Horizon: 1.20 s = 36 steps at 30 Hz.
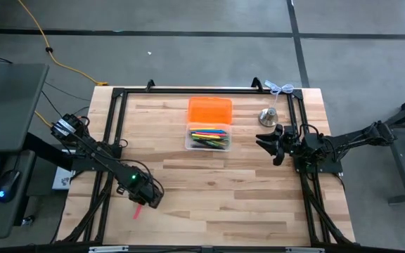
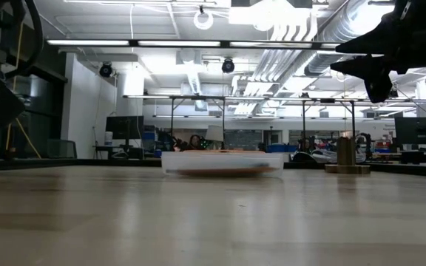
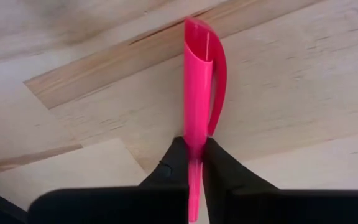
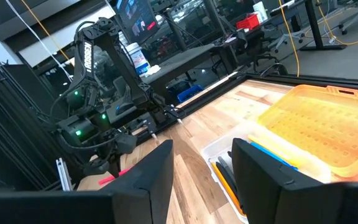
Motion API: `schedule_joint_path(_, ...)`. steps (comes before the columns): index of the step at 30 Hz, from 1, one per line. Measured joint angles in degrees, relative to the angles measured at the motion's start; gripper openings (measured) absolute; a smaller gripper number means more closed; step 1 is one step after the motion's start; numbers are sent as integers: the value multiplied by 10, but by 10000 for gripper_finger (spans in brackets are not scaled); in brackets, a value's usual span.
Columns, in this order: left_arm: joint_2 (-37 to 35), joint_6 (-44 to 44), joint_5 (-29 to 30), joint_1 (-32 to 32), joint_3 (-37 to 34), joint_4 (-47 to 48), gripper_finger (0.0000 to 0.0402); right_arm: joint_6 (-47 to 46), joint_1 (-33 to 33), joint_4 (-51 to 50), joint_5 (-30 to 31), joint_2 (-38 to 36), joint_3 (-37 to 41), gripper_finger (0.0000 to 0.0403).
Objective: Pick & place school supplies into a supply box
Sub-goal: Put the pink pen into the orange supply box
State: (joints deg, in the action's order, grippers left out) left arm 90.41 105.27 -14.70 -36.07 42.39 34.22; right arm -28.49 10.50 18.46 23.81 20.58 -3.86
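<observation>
Left tool (image 3: 194, 163) grips pink pen (image 3: 199, 93) (low, table's left); right tool (image 4: 201, 168) released.

Pink pen (image 3: 201, 87), orange lid (image 1: 209, 110), clear box (image 1: 207, 136).

One clear box (image 1: 208, 138), one pink pen (image 3: 199, 118), perhaps eight pens (image 1: 209, 135) inside

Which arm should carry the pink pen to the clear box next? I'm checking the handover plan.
The left. Its tool is already shut on the pink pen near the table's front-left. The right tool hangs open and empty beside the supply box, so it would have to cross the table.
</observation>
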Motion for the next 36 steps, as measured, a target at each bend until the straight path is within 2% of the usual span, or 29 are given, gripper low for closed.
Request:
schedule_joint_path(12,2,-21,-3,0,13,10,36,0,0,0,0,0,0,140)
schedule_joint_path(31,3,-36,-6,1,106,49,37,0,0,0,-3,0,0,140)
schedule_joint_path(36,2,-47,31,1,139,49,34,0,0,0,-4,0,0,140)
